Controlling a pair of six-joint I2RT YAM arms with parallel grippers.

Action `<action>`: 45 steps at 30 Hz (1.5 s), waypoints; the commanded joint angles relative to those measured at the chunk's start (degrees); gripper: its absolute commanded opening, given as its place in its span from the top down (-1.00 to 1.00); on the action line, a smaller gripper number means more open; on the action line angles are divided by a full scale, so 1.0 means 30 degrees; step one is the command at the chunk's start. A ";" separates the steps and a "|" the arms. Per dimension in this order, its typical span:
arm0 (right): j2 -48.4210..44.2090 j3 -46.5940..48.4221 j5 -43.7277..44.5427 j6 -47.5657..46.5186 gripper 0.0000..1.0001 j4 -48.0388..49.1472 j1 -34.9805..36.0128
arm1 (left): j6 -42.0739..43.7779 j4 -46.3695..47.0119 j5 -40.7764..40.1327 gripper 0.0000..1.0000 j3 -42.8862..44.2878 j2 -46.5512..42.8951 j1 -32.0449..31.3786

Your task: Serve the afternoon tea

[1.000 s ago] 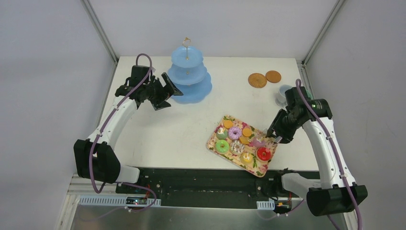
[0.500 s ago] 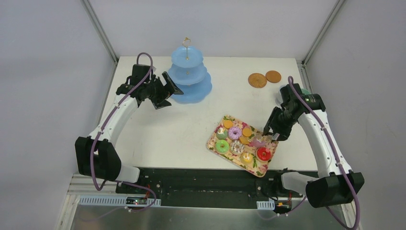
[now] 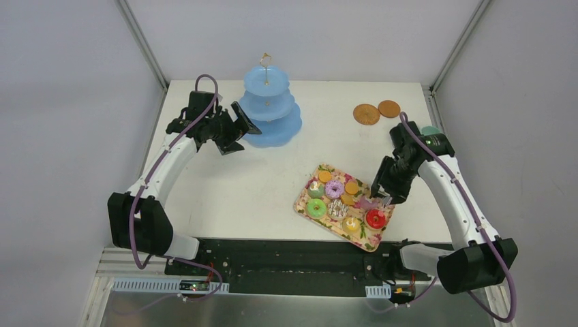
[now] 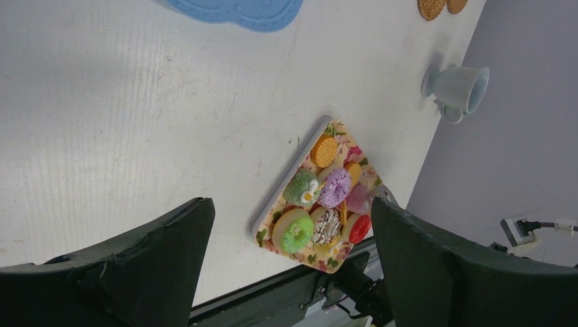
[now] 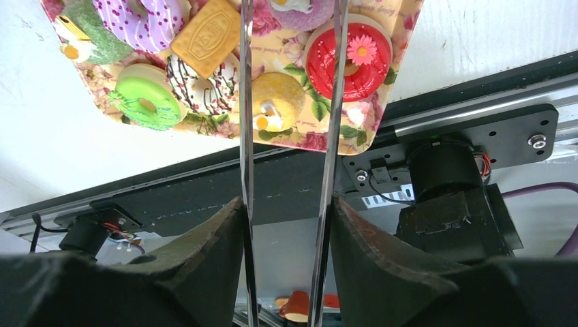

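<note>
The right gripper [image 3: 377, 198] has the tongs' thin arms [image 5: 245, 102] apart around the pink sweet [image 5: 303, 9]; a crooked squeeze could flick it off the tray [image 5: 356, 117]

The surface [image 4: 136, 102] is showing a matt white finish with faint scuffs. The flowered tray [image 5: 310, 142] is looking smooth and printed, and the red donut [image 5: 324, 68] and green donut [image 5: 123, 92] are gleaming like glossy plastic. The right pincer [image 5: 293, 10] is carrying thin, shiny, metal-looking tongs [image 5: 245, 102], while the left pincer [image 4: 290, 211] is showing rough matt black plastic. The brown coasters [image 3: 366, 114] are looking coarsely woven
</note>
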 commanded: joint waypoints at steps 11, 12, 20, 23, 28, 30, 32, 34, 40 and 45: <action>-0.0401 -0.0664 0.0222 0.0535 0.00 -0.0533 0.0430 | 0.0100 0.0256 0.0041 -0.79 0.0700 0.0081 -0.0132; -0.0393 -0.0699 0.0149 0.0587 0.00 -0.0496 0.0434 | 0.0106 0.0256 0.0062 -0.78 0.0698 0.0068 -0.0145; -0.0249 -0.1118 -0.0003 0.0577 0.01 -0.0006 0.0606 | 0.0141 0.0197 0.0055 -0.79 0.0643 -0.0012 -0.0146; -0.0136 -0.1119 0.0067 0.0553 0.01 0.0198 0.0687 | 0.0132 0.0196 0.0000 -0.79 0.0585 -0.0102 -0.0146; 0.0116 -0.1155 0.0107 0.0453 0.01 0.0401 0.0753 | 0.0119 0.0103 -0.0068 -0.79 0.0574 -0.0275 -0.0146; 0.0054 -0.1126 0.0142 0.0511 0.04 0.0382 0.0789 | 0.0199 -0.0016 -0.0155 -0.79 0.0649 -0.0363 -0.0139; -0.0109 -0.1080 0.0214 0.0630 0.13 0.0388 0.0791 | 0.0273 -0.0134 -0.0252 -0.79 0.0697 -0.0450 -0.0141; -0.0268 -0.0993 0.0301 0.0687 0.17 0.0339 0.0812 | 0.0289 -0.0223 -0.0297 -0.79 0.0676 -0.0540 -0.0131; -0.0675 -0.0088 0.0611 0.0885 0.19 -0.0229 0.0852 | 0.0379 -0.0536 -0.0310 -0.79 0.0720 -0.0792 -0.0139; -0.1057 0.0765 0.0673 0.0179 0.20 -0.0007 0.0873 | 0.0898 -0.1423 -0.0585 -0.79 0.0941 -0.1131 -0.0146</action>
